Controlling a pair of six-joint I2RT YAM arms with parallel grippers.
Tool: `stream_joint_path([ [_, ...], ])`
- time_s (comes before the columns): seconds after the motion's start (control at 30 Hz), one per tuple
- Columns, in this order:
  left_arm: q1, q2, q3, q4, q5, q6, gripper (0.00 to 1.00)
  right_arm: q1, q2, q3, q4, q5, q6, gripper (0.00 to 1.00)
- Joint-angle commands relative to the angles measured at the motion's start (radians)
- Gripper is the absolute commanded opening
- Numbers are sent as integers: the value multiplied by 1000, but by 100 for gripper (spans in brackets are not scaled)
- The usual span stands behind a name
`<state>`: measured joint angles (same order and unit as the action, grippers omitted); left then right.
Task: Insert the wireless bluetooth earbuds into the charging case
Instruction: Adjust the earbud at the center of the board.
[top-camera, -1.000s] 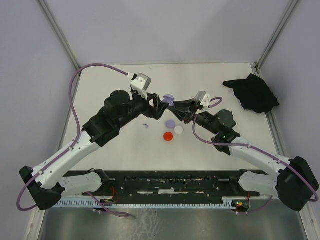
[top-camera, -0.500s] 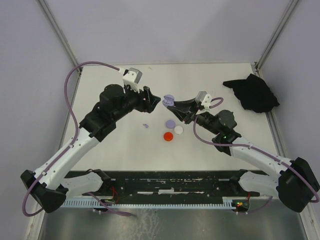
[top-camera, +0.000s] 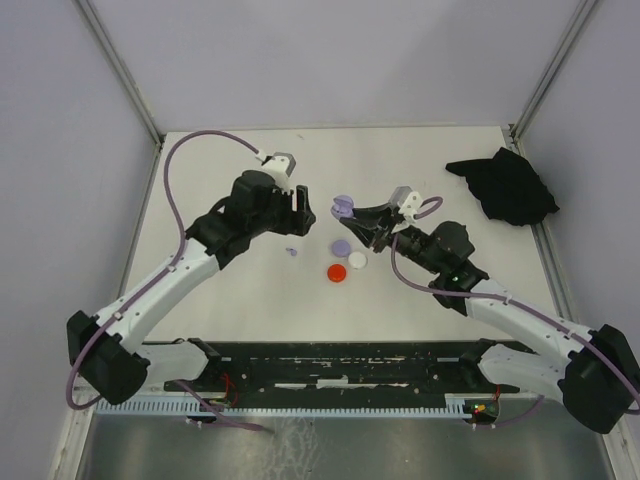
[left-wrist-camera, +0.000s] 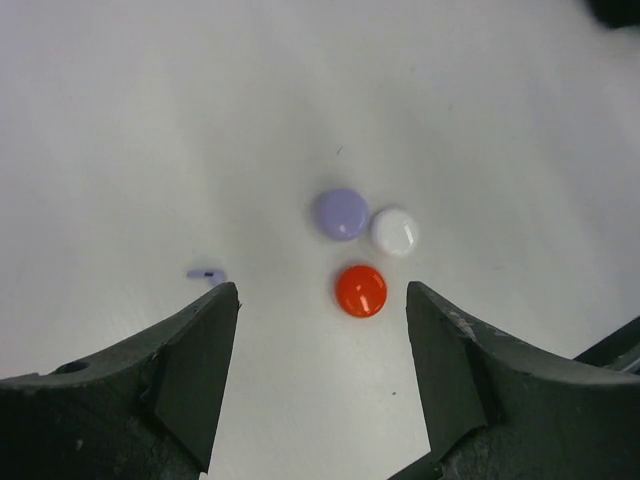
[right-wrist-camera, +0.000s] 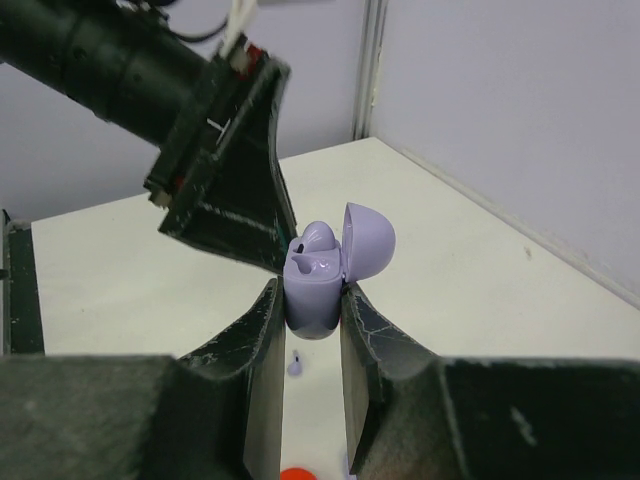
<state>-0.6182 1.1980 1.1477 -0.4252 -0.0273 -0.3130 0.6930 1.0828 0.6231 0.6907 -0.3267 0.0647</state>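
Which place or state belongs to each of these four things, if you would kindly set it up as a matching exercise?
1 lilac charging case
2 loose lilac earbud
3 red disc
4 black cloth

A lying alone on the table
B far right corner
C lid open, in the right end effector
D beside a lilac disc and a white disc

Pairs: 1-C, 2-A, 3-D, 4-B

I see the charging case (right-wrist-camera: 318, 285) in plain lilac, and the loose earbud (left-wrist-camera: 207, 274) matches it. On my white table (left-wrist-camera: 120, 120) sit a lilac disc (left-wrist-camera: 341, 213), a white disc (left-wrist-camera: 395, 231) and an orange-red disc (left-wrist-camera: 361, 290). The cloth (top-camera: 505, 185) is black.
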Motion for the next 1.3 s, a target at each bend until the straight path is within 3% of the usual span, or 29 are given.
stream_joint_path([
  [0.0, 2, 81, -45, -101, -79, -69, 75, 4, -58, -28, -75, 50, -49, 2],
  [0.2, 10, 219, -41, -107, -95, 36, 76, 5, -99, -74, -131, 61, -65, 2],
  [0.67, 121, 575, 118, -76, 104, 236, 77, 4, -119, -106, -186, 71, -79, 2],
  [1.03, 152, 689, 119, -79, 211, 251, 74, 5, -84, -108, -168, 53, -69, 2],
  [1.27, 151, 654, 44, -125, 240, 192, 69, 4, -83, -109, -161, 61, -70, 2],
])
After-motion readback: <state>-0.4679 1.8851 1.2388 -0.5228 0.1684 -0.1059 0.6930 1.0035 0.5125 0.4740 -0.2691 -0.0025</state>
